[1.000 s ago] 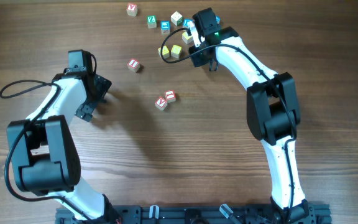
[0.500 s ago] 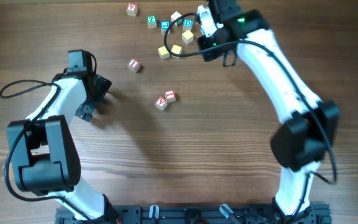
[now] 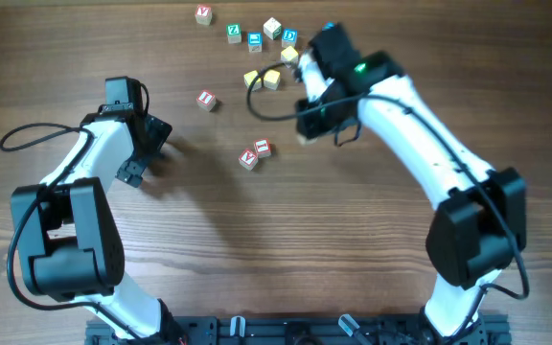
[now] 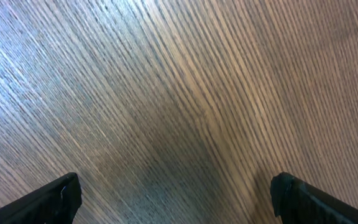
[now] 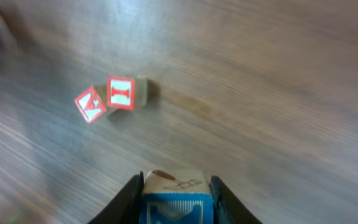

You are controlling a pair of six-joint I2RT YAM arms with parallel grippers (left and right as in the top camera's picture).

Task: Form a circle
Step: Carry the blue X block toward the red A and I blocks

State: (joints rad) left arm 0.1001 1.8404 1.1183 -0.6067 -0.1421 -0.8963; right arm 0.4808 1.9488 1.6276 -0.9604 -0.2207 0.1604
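My right gripper (image 5: 178, 194) is shut on a blue-lettered wooden cube (image 5: 178, 208), held a little above the table. Ahead of it in the right wrist view lie two red-lettered cubes (image 5: 120, 93) (image 5: 90, 104), touching at a corner. Overhead, the right gripper (image 3: 309, 122) hangs just right of that pair (image 3: 255, 153). A third red-lettered cube (image 3: 206, 100) lies alone to the left. No circle of cubes is in view. My left gripper (image 3: 147, 153) (image 4: 176, 199) stands open over bare wood at the left, nothing between its fingers.
A loose scatter sits at the back: a red-lettered cube (image 3: 203, 13), a green one (image 3: 234, 32), blue ones (image 3: 254, 40) (image 3: 289, 36), a pale one (image 3: 272, 28) and plain yellow ones (image 3: 271, 79) (image 3: 252, 79) (image 3: 289, 55). A black cable (image 3: 257, 101) loops beside the yellow cubes.
The right arm has swung from the back cluster down and toward the two red-lettered cubes, carrying the blue-lettered cube. The left arm has not moved.
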